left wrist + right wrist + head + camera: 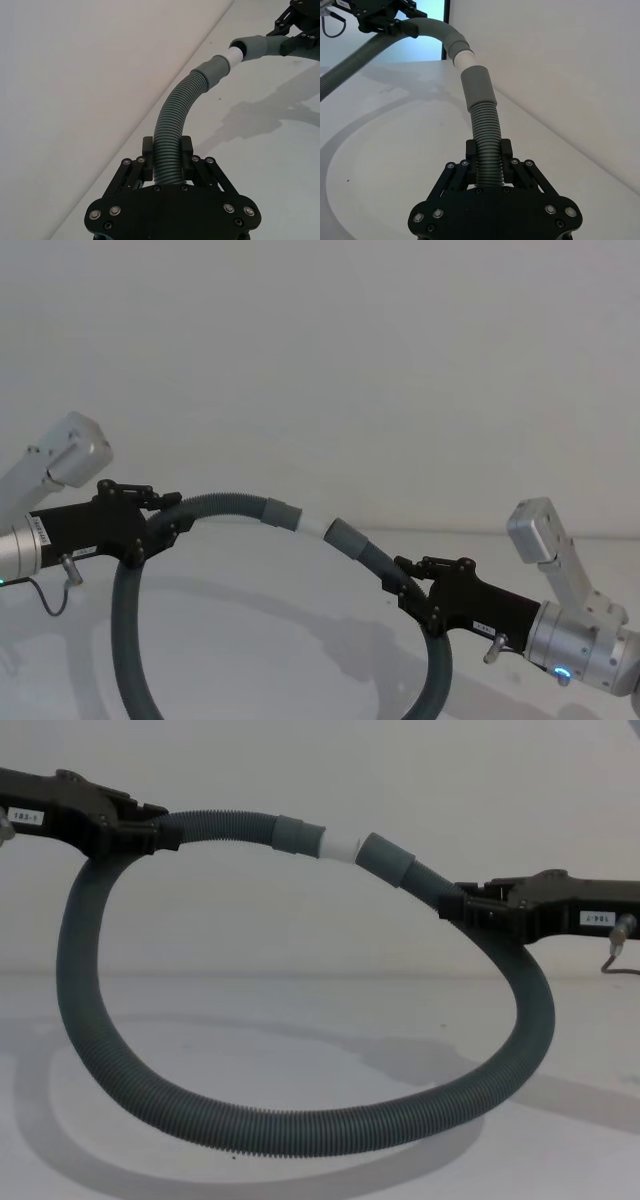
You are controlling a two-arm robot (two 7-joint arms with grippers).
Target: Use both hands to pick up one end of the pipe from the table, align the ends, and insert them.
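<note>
Chest view has the white spigot (340, 847) high in the middle, and every place below is given from it. Far to the left of the spigot, at about the same height, the left claw (165, 832) comes in from the edge, and its two jaws are clamped on the corrugated part of the pipe (300, 1130). In the left wrist view the black fingers (187, 150) press the ribs from both sides. Just left of the spigot is the grey cuff (297, 835) from which it sticks out. Directly right of the spigot, touching it, is the plain cuff (385, 858), a little lower and tilted down to the right. The tip of the spigot is at the mouth of this cuff and a band of white shows between the two cuffs, so how deep it sits inside I cannot tell. Farther right of the spigot and lower, the right claw (455, 905) is closed tight on the pipe a short way behind the plain cuff, as the right wrist view also shows. Well below the spigot the pipe hangs in one wide loop from both claws, and its lowest bend is in the air above the white worktop (560, 1160).
</note>
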